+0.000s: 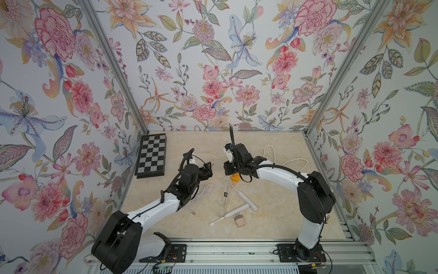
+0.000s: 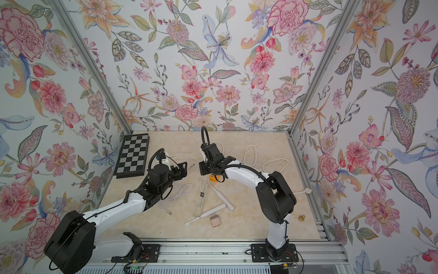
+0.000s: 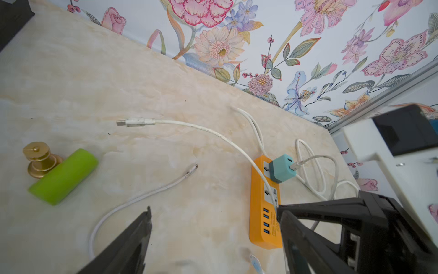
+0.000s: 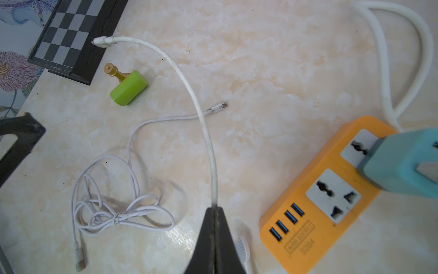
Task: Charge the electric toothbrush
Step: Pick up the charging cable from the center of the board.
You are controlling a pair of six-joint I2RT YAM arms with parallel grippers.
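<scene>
This is a robot test booth dressed up as a home. Floral wallpaper (image 1: 213,71) covers panels held in bare aluminium posts (image 1: 113,66), and a marble-look counter (image 1: 272,225) sits between them. The arms are bolted to an aluminium rail (image 1: 237,251) with loose wiring. Household clutter lies around: a chessboard (image 1: 151,155) left of the left end effector (image 3: 213,212), and an orange power strip (image 4: 320,201) beside the right end effector (image 4: 214,211), from whose tips a white cable (image 4: 189,90) leads.

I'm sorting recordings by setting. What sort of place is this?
Probably a staged robot test booth, not a real room: floral wallpaper panels in an aluminium frame, two robot arms bolted to a rail, and a marble-look tabletop.
</scene>
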